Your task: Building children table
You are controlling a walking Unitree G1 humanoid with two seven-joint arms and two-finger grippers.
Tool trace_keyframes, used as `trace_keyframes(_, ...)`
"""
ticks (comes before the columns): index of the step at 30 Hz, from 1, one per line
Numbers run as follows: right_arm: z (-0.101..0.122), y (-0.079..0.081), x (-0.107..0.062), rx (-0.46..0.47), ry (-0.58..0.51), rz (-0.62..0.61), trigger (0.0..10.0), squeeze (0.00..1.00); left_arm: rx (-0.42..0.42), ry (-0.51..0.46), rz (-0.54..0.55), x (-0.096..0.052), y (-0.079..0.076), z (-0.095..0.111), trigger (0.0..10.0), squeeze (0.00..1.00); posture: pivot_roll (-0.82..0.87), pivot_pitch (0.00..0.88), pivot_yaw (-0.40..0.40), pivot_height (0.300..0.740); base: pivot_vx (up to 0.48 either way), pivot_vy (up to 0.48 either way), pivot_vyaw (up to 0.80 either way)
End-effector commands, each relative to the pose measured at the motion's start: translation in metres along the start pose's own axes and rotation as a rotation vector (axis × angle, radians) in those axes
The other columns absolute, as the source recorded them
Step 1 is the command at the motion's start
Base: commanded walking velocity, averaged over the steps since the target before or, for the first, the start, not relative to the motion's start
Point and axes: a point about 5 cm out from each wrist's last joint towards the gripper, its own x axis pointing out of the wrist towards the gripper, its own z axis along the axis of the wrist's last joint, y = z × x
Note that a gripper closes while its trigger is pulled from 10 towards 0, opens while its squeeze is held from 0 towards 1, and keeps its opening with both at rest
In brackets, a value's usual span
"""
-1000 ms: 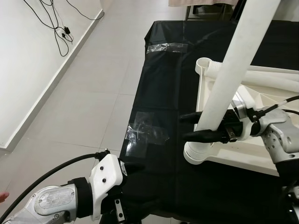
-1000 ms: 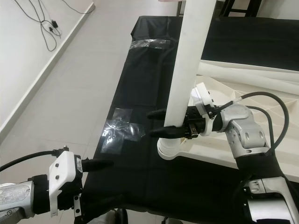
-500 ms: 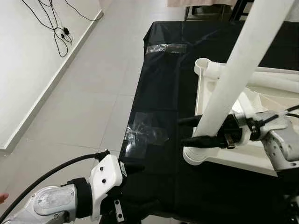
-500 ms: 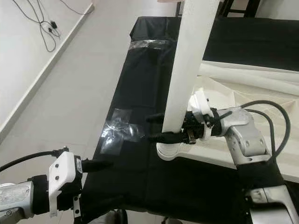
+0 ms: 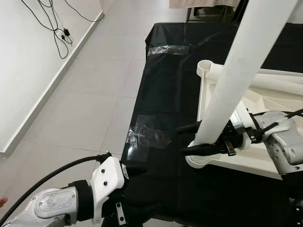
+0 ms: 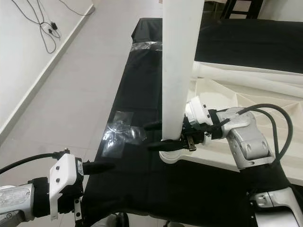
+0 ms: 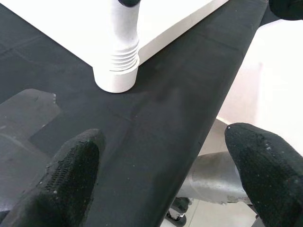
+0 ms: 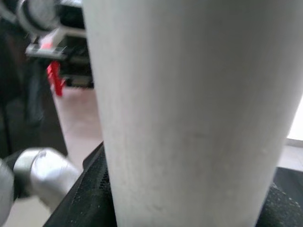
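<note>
A long white table leg (image 5: 236,71) stands nearly upright, its ribbed lower end in a round socket (image 5: 199,161) at the near corner of the upturned white table top (image 5: 246,161). My right gripper (image 5: 181,140) is shut on the table leg low down, one black finger on each side. The right wrist view has the leg (image 8: 189,109) pressed between the pads. My left gripper (image 5: 139,187) hangs open over the near edge of the black cloth (image 5: 161,94). In the left wrist view it (image 7: 165,161) faces the socket (image 7: 116,71).
More white legs (image 5: 270,78) lie across the table top. Patches of clear tape (image 5: 147,137) stick to the black cloth, which ends at a left edge above grey floor tiles (image 5: 85,94). Cables (image 5: 57,23) trail along the wall.
The right gripper has shifted left with the leg. The leg now stands straighter and its lower end is still in the socket. The left arm has stayed put.
</note>
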Motion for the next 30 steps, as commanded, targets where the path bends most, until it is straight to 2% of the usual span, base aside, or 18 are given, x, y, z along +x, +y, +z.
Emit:
trace_keyframes(1,-0.039,0.012,0.009,0.207,0.039,0.009,10.0,0.00,-0.003,0.016,-0.017,0.000,-0.002,-0.002,10.0,0.00,0.12,0.245,0.067,0.740,0.000,0.000,0.00)
trace_keyframes(6,-0.039,0.012,0.009,0.207,0.038,0.006,10.0,0.00,-0.004,0.016,-0.017,0.000,-0.002,-0.002,10.0,0.00,0.12,0.243,0.064,0.740,0.000,0.000,0.00)
trace_keyframes(8,-0.040,0.020,0.015,0.208,-0.021,-0.086,10.0,0.00,-0.004,0.013,-0.019,0.001,-0.002,-0.003,10.0,0.00,0.10,0.241,0.056,0.740,0.000,0.000,0.00)
trace_keyframes(12,-0.042,0.030,0.022,0.205,-0.054,-0.166,10.0,0.00,-0.003,0.009,-0.020,0.003,-0.002,-0.003,10.0,0.00,0.09,0.240,0.048,0.740,0.000,0.000,0.00)
trace_keyframes(13,-0.044,0.038,0.030,0.194,-0.065,-0.246,10.0,0.00,-0.003,0.008,-0.019,0.003,-0.002,-0.003,10.0,0.00,0.08,0.241,0.046,0.740,0.000,0.000,0.00)
trace_keyframes(16,-0.045,0.045,0.038,0.178,-0.066,-0.371,10.0,0.00,-0.003,0.007,-0.018,0.002,-0.002,-0.003,10.0,0.00,0.08,0.241,0.044,0.740,0.000,0.000,0.00)
trace_keyframes(18,-0.049,0.043,0.043,0.173,-0.035,-0.490,10.0,0.00,-0.003,0.010,-0.017,0.002,-0.001,-0.004,10.0,0.00,0.08,0.241,0.043,0.740,0.000,0.000,0.00)
trace_keyframes(19,-0.049,0.043,0.043,0.173,-0.035,-0.490,10.0,0.00,-0.003,0.010,-0.017,0.002,-0.001,-0.004,10.0,0.00,0.08,0.241,0.043,0.740,0.000,0.000,0.00)
trace_keyframes(20,-0.052,0.038,0.054,0.107,0.033,-0.797,10.0,0.00,0.000,0.012,-0.017,0.001,0.000,-0.004,10.0,0.00,0.08,0.239,0.042,0.740,0.000,0.000,0.00)
trace_keyframes(21,-0.052,0.038,0.054,0.107,0.033,-0.797,10.0,0.00,0.000,0.012,-0.017,0.001,0.000,-0.004,10.0,0.00,0.08,0.239,0.042,0.740,0.000,0.000,0.00)
trace_keyframes(23,-0.052,0.049,0.070,0.045,0.130,-0.843,10.0,0.00,0.002,0.012,-0.014,-0.001,0.002,-0.004,10.0,0.00,0.07,0.238,0.052,0.740,0.000,0.000,0.00)
trace_keyframes(25,-0.057,0.053,0.077,0.111,0.153,-0.860,10.0,0.00,0.006,0.012,-0.015,0.000,0.003,-0.004,10.0,0.00,0.06,0.230,0.061,0.740,0.000,0.000,0.00)
trace_keyframes(30,-0.056,0.040,0.076,0.132,0.161,-0.938,10.0,0.00,0.016,0.003,-0.025,0.004,0.005,-0.003,10.0,0.00,0.07,0.221,0.061,0.740,0.000,0.000,0.00)
